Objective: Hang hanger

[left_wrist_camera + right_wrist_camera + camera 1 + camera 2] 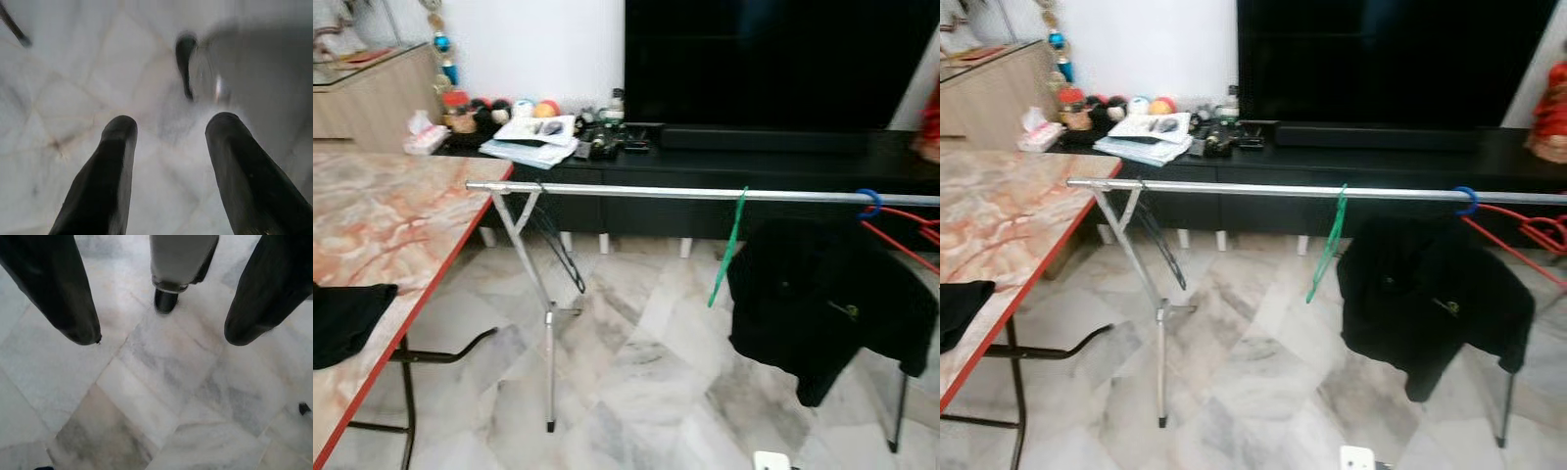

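Observation:
A silver clothes rail [656,193] runs across the room on a crossed leg [548,323]. From its middle hangs a bare green hanger [728,250]. A thin black hanger [558,250] hangs near the left end. A black garment [822,294] hangs on a blue hook [868,203] toward the right, with red hangers [911,230] beyond it. My left gripper [168,129] is open over the marble floor, nothing between its fingers. My right gripper [164,338] is open too, also hanging above the floor tiles.
A marble-topped table with a red edge [391,225] stands at the left, a black cloth [342,318] lying on it. Behind the rail is a black TV console [754,162] with magazines [533,132] and small items. My own foot [166,301] is on the floor.

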Controlling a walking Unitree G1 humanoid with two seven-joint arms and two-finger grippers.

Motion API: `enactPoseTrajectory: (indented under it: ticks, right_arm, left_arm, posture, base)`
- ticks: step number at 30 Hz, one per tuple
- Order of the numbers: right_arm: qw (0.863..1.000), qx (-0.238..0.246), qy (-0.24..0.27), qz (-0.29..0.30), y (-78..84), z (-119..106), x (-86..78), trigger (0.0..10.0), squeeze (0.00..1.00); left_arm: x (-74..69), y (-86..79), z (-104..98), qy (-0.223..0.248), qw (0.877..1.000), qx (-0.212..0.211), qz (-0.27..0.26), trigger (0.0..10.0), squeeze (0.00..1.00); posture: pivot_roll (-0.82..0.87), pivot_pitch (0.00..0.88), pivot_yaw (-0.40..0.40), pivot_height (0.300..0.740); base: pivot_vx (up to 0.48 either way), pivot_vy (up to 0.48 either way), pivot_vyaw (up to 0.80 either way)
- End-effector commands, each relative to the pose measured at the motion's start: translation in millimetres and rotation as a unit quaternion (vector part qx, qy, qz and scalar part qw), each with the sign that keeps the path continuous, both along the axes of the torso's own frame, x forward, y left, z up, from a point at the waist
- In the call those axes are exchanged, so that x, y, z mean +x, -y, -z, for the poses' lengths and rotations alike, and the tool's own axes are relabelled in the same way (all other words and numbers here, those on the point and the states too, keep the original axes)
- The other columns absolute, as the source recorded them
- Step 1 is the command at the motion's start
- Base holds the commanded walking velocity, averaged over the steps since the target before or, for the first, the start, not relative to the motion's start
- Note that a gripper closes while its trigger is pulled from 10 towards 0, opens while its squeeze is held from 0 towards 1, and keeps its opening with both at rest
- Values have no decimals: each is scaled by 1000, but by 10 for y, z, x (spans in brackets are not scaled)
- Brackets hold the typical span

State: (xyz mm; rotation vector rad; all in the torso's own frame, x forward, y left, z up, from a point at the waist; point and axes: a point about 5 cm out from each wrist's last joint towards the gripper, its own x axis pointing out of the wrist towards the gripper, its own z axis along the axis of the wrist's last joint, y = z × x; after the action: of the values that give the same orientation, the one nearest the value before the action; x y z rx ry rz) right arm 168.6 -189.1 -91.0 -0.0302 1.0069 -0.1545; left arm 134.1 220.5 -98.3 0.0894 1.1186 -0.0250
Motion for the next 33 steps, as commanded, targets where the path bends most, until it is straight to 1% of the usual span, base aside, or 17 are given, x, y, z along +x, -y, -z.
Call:
enactPoseTrajectory:
  ticks: [1,7,12,16,19,21,24,27,29,33]
  right_arm:
    - [1000,0,12,1,10,-40,86,10000,0]
    - [1000,0,11,4,27,-31,59,10000,0]
    - [1000,1,5,9,62,-9,-2,10000,0]
    - [1000,-1,-4,7,83,17,-71,10000,0]
    - [1000,-2,-4,6,96,10,-57,10000,0]
    - [1000,-2,-4,6,102,7,-53,10000,0]
    - [1000,-3,-5,6,123,9,-65,10000,0]
    - [1000,-3,-3,4,109,-4,-26,10000,0]
    - [1000,-3,-1,2,84,-18,17,10000,0]
    - [1000,-4,0,1,84,-23,29,10000,0]
  left_arm:
    - [-128,-8,41,-21,1000,-4,-9,10000,0]
    - [-127,-7,41,-19,1000,-5,-12,10000,0]
    - [-125,-8,40,-19,1000,-5,-11,10000,0]
    - [-126,-9,40,-19,1000,-4,-9,10000,0]
    - [-123,-8,39,-18,1000,-3,-6,10000,0]
    - [-115,-4,36,-19,1000,-2,9,10000,0]
    - [-114,-9,35,-20,1000,2,13,10000,0]
    - [-118,-12,37,-21,1000,3,9,10000,0]
    - [-123,-14,38,-21,1000,2,0,10000,0]
    - [-117,-10,37,-20,1000,1,1,10000,0]
  posture:
    - [58,29,27,740]
    - [58,29,27,740]
    - [59,31,28,740]
    - [59,32,28,740]
    - [59,32,28,740]
    - [59,32,28,740]
    - [59,32,29,740]
    - [59,32,29,740]
    - [59,32,29,740]
    - [59,31,28,740]
  base:
    - [0,0,0]
    - [0,0,0]
    - [0,0,0]
    - [0,0,-728]
    - [0,0,-785]
    - [0,0,-781]
    - [0,-480,-781]
    - [0,-342,-781]
    - [0,0,-778]
    - [0,0,-777]
